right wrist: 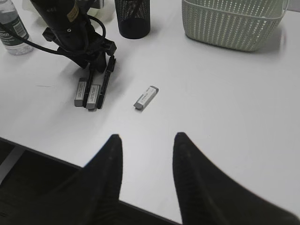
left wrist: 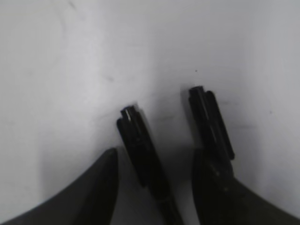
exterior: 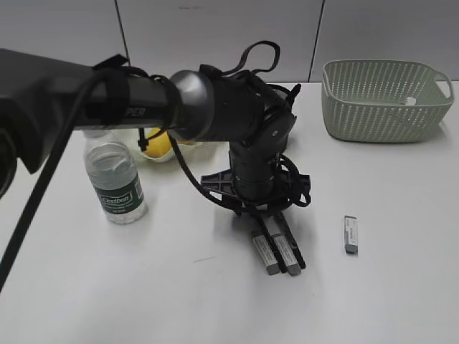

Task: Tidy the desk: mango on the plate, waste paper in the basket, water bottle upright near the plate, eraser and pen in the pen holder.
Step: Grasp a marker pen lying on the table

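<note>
Left gripper [exterior: 281,256], jaws parted, straddling the pen [exterior: 292,247] just left of the eraser [exterior: 351,234]; pen pickup underway, closure needed next. Right gripper [right wrist: 145,159] empty, open.

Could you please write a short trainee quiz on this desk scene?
1. True or false: the water bottle stands upright.
2. Where is the eraser? A in the basket; B on the bare desk; C in the pen holder.
3. Fill in: the right tool is ___ and holds nothing.
Key: 1 true; 2 B; 3 open.
</note>
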`<state>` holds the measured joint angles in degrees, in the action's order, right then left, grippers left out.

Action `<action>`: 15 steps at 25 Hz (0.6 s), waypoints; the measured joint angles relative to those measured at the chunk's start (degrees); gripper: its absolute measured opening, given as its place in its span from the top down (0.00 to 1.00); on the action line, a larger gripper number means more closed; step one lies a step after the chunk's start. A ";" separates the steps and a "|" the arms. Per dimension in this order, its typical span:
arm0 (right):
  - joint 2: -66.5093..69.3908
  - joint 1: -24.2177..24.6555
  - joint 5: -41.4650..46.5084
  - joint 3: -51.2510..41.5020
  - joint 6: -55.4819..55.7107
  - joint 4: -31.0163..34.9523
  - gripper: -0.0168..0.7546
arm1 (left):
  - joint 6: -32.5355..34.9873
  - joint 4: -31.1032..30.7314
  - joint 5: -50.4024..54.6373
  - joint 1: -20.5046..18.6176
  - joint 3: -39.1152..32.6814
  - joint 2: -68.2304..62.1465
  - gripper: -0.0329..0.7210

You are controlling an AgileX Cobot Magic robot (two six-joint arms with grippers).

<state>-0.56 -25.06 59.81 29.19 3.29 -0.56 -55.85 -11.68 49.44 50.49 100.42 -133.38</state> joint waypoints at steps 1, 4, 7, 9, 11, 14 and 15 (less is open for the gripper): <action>0.00 0.00 0.00 0.00 0.00 0.00 0.59 | -0.16 0.06 0.00 0.00 0.05 -0.12 0.47; 0.00 0.00 0.00 0.00 0.00 0.00 0.60 | -0.42 0.00 -0.05 -0.08 0.05 -0.19 0.59; 0.00 0.00 0.00 0.00 0.00 0.00 0.60 | -0.55 -0.13 -0.72 -0.23 0.05 -0.25 0.77; 0.00 0.00 0.00 0.00 0.00 0.00 0.60 | -0.55 -0.07 -1.75 -0.23 0.07 -0.25 0.81; 0.00 0.00 0.00 0.00 0.00 0.00 0.60 | -0.56 0.04 -2.87 -0.23 0.07 -0.25 0.81; 0.00 0.00 0.00 0.00 0.00 0.00 0.60 | -1.02 -1.01 -5.18 -0.23 0.02 1.09 0.81; 0.00 0.00 0.00 0.00 0.00 0.00 0.60 | -1.39 -2.55 -6.19 -0.23 0.02 2.19 0.81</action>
<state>-0.56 -25.06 59.81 29.19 3.29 -0.56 -57.24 -14.23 43.26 50.26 100.44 -131.19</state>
